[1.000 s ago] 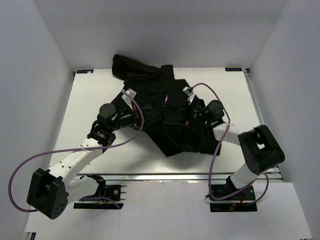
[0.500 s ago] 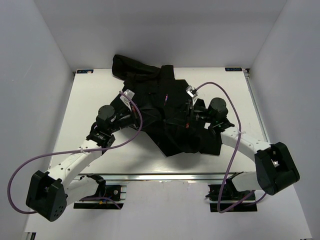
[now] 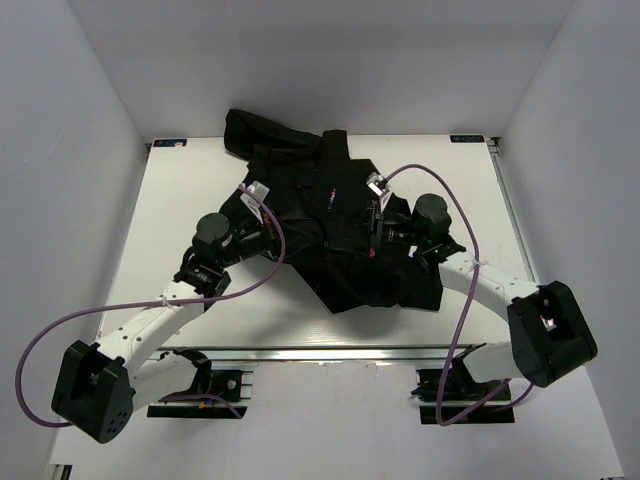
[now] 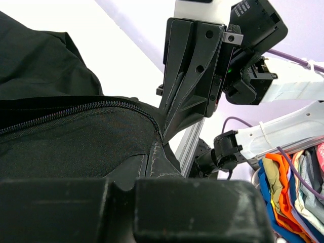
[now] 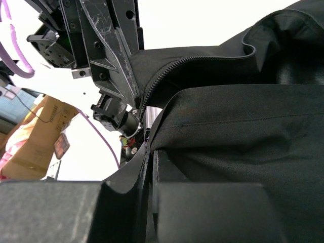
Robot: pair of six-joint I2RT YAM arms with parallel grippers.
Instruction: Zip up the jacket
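Observation:
The black jacket (image 3: pixel 340 235) lies crumpled in the middle of the white table (image 3: pixel 180 200), collar toward the back wall. My left gripper (image 3: pixel 265 238) is shut on a fold of the jacket (image 4: pixel 61 147) at its left side, just beside the open zipper teeth (image 4: pixel 76 110). From the right, my right gripper (image 3: pixel 385 232) is shut on the jacket's edge (image 5: pixel 243 131) below another run of zipper teeth (image 5: pixel 172 71). The two grippers face each other across the fabric. The left gripper (image 4: pixel 158 147) and the right gripper (image 5: pixel 150 148) each pinch cloth at the tips.
White walls close in the table on three sides. An aluminium rail (image 3: pixel 330 353) runs along the near edge by the arm bases. Purple cables (image 3: pixel 60 320) loop off both arms. Off the table lie coloured clothes (image 4: pixel 296 187) and a cardboard box (image 5: pixel 35 131).
The right arm's elbow has swung outward to the right and its gripper has shifted slightly on the jacket. The left arm has barely moved. Both grippers stayed shut.

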